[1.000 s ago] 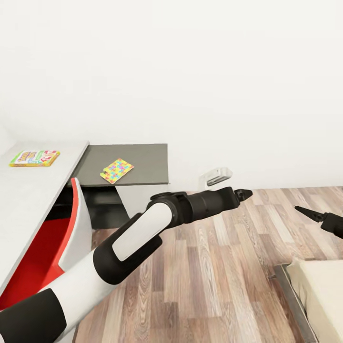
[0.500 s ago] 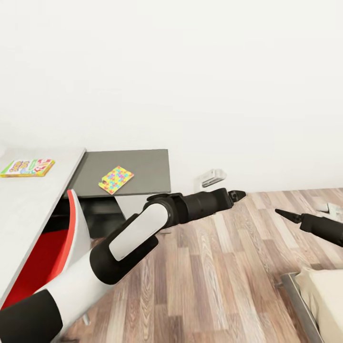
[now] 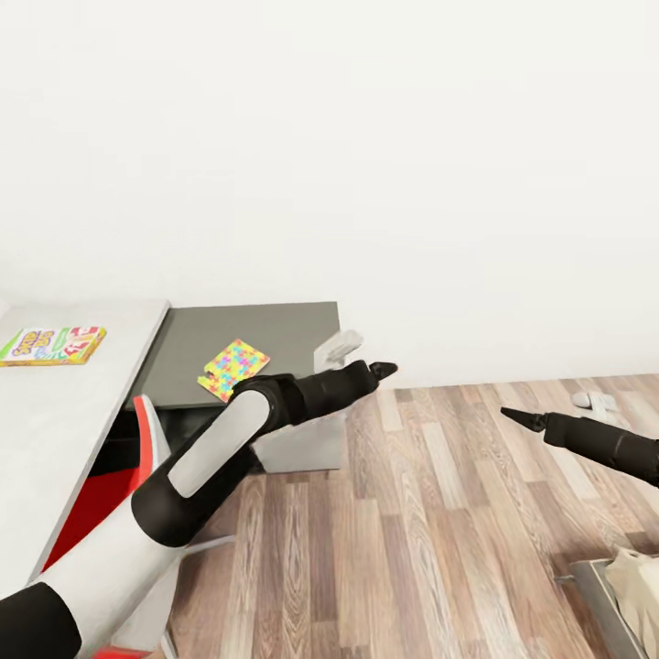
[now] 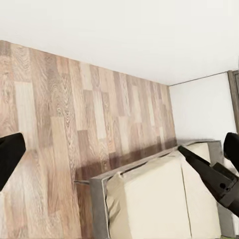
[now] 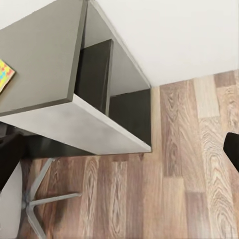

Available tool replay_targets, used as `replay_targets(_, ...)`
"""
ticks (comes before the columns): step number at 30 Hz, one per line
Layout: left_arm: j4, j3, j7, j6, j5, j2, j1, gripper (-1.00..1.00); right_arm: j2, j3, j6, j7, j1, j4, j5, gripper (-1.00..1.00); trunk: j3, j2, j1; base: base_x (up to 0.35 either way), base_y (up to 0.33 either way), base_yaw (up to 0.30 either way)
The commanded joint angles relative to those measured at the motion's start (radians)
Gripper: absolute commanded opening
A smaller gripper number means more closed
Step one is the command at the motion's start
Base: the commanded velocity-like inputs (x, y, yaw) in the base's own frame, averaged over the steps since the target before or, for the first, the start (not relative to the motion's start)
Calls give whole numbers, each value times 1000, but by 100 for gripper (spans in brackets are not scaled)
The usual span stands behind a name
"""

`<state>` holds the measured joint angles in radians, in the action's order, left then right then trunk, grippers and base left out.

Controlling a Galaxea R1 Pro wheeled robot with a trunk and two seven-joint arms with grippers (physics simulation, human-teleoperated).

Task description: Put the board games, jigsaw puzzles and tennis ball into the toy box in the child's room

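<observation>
The robot appears to be in transit, turning toward the furniture that carries the toys, and both arms are held forward and clear of everything, which suits a drive rather than a grasp.

Taking the grey tabletop (image 3: 275, 329) as the landmark, one jigsaw puzzle (image 3: 232, 369), a flat box printed with bright multicoloured pieces, lies flat on it near its front edge, ready to be lifted. Just beside the grey tabletop, on the side away from the bed, stands a lighter white tabletop (image 3: 64, 412), and one board game (image 3: 53, 345) with a yellow and red cover lies flat toward its far end. A red and white chair (image 3: 128, 458) is tucked under the white tabletop. So the count in view is one puzzle and one board game; the toy box and the tennis ball cannot be picked out here.

The left gripper (image 3: 383, 370) hovers above the floor just off the grey tabletop's front corner, carrying nothing; in the left wrist view its two dark fingers stand far apart at the frame edges, so it is released. The right gripper (image 3: 513, 418) hangs well apart from the grey tabletop, over the wooden floor (image 3: 412, 513), also empty; its wrist view shows the fingers spread wide as well. A corner of the bed (image 3: 631, 586) shows across the floor from the grey tabletop.
</observation>
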<state>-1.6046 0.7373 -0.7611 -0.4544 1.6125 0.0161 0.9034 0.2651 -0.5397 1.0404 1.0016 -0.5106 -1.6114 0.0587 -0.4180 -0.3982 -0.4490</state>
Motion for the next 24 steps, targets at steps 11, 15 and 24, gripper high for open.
replay_targets(11,-2,-98,41,-3,7,114,-74,100,-12,11,-10,-9,1,-3,6,100,-2,-2,-1,265,166,0)
replay_targets(15,-2,-103,48,-4,6,119,-78,100,-13,10,-12,-11,1,-3,6,100,-2,-2,-1,135,83,0)
replay_targets(24,-2,-106,57,-7,6,123,-82,100,-13,9,-11,-12,1,-4,6,100,-2,-2,-1,32,20,0)
